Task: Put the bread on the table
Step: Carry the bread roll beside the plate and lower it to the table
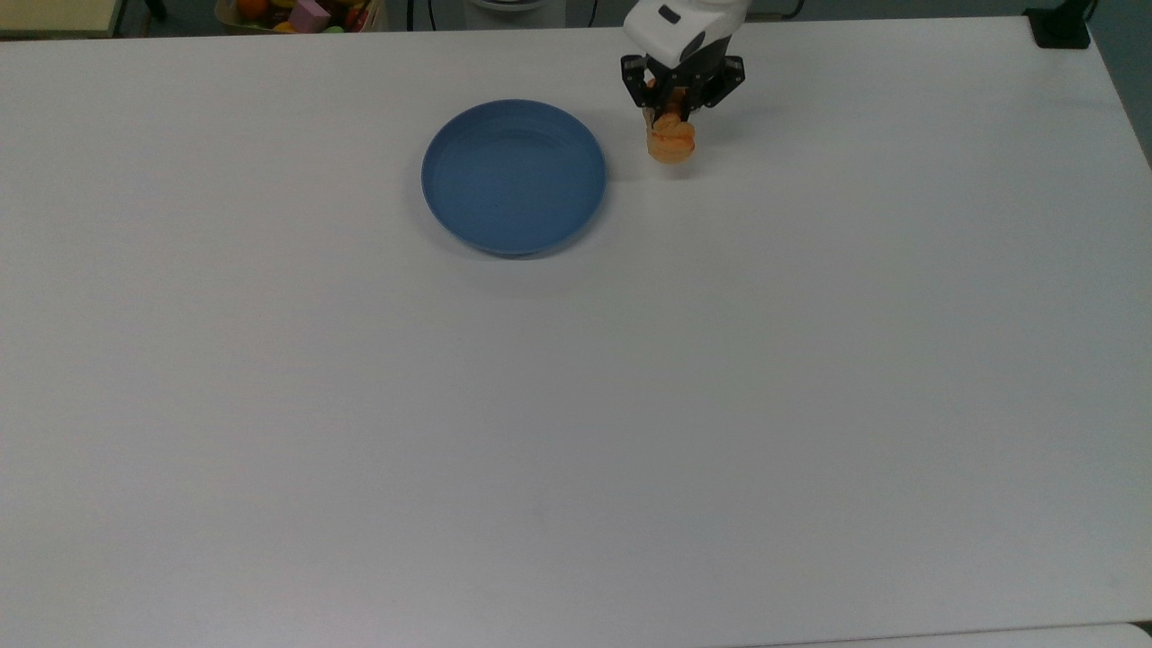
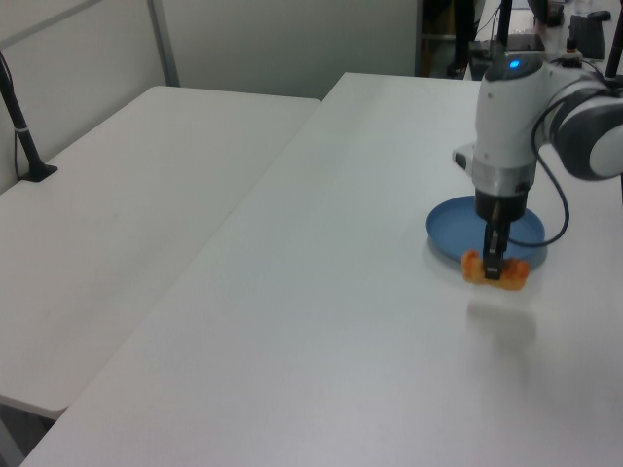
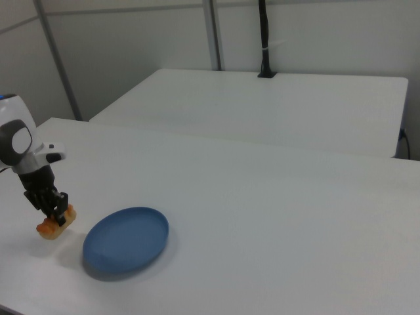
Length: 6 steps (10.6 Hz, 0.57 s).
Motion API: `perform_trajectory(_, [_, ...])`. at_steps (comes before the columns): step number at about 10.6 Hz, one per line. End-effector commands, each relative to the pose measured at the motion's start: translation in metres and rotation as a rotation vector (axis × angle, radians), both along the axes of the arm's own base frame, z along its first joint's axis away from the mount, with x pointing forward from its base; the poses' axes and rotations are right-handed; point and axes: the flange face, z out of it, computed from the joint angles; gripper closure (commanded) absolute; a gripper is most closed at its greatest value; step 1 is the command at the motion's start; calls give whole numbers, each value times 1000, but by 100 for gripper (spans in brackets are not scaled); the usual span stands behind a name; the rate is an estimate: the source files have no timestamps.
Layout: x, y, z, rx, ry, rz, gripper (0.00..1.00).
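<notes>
The bread (image 1: 671,144) is a small golden-orange lumpy loaf, held low over the white table (image 1: 576,405) just to the right of the blue plate (image 1: 514,176) in the top view. My gripper (image 1: 675,115) is shut on the bread, its black fingers pinching it from above. In the left view the bread (image 2: 494,272) hangs at the near edge of the plate (image 2: 458,226), under the gripper (image 2: 494,269). In the right view the bread (image 3: 55,223) hangs just above the table to the left of the plate (image 3: 126,240), with the gripper (image 3: 56,209) on it.
A box of colourful toys (image 1: 301,13) stands beyond the table's far edge in the top view. A black clamp (image 1: 1060,27) sits at the far right corner. A second white table (image 2: 127,214) adjoins on the left view's left.
</notes>
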Motion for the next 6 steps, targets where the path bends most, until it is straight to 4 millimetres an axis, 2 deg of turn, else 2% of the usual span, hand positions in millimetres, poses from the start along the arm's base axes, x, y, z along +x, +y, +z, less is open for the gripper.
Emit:
perform_trajectory(1, [-1, 12, -24, 14, 9, -19, 69])
perform_trajectory(3, [-5, 21, -38, 6, 32, 1, 66])
perform_trajectory(4, [-4, 19, -40, 3, 35, 1, 61])
perform_trajectory(6, [-2, 17, -44, -5, 40, 4, 35])
